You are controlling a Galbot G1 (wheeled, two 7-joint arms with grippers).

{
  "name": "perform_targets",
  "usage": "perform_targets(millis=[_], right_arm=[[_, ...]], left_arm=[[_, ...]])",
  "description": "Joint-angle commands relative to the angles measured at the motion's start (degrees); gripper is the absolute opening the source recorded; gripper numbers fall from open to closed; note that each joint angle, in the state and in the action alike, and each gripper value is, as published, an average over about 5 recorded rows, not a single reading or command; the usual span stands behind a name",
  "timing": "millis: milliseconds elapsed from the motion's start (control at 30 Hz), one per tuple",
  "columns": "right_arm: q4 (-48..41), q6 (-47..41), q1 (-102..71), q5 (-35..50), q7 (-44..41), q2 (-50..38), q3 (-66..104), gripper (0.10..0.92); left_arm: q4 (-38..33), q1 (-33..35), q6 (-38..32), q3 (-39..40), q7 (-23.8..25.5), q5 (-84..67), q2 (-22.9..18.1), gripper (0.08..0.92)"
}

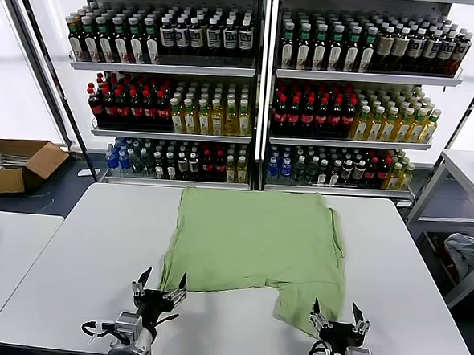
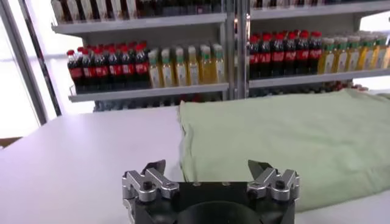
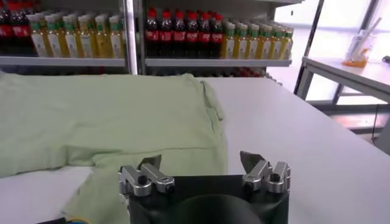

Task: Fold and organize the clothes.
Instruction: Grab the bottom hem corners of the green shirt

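While the light green shirt (image 1: 253, 247) is spread over the middle of the white table (image 1: 78, 280), both grippers are held low at the table's near edge, each with its jaws spread wide and nothing between them. The shirt is seen lying mostly flat, its far edge close to the table's far side, with one flap hanging down toward the near right corner. The left gripper (image 1: 159, 289) is positioned just beside the shirt's near left corner, and in the left wrist view the left gripper (image 2: 210, 172) is shown pointing at the shirt's folded left edge (image 2: 286, 143), slightly above the tabletop and apart from the cloth. The right gripper (image 1: 338, 319) is placed at the lower end of the hanging flap; in the right wrist view the right gripper (image 3: 201, 166) is seen over the edge of the shirt (image 3: 109, 119), though contact with the fabric cannot be told. Behind the table, shelves of bottles (image 1: 258, 98) are lined up, and a cardboard box (image 1: 16, 164) is set on the floor at the left.
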Motion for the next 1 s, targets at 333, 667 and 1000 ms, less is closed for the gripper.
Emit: perform_targets(millis=[333,667,1000], right_arm=[[-0.75,-0.79,0.02,0.12,1.12,0.29,-0.16,0.823],[-1.61,-0.77,-0.13,-0.1,1.16,0.95,-0.83,0.821],[-3.62,-0.23,-0.43,0.2,1.24,1.0,-0.91,0.612]], left_arm=[[2.17,-0.86,1.74,-0.71,0.05,-0.89,0.08,0.823],[3.9,-1.51,1.74,-1.37,-0.01,-2.63,0.37,0.82],[4.85,-1.08,2.03,-1.09,0.12,-2.87,0.48,0.593]])
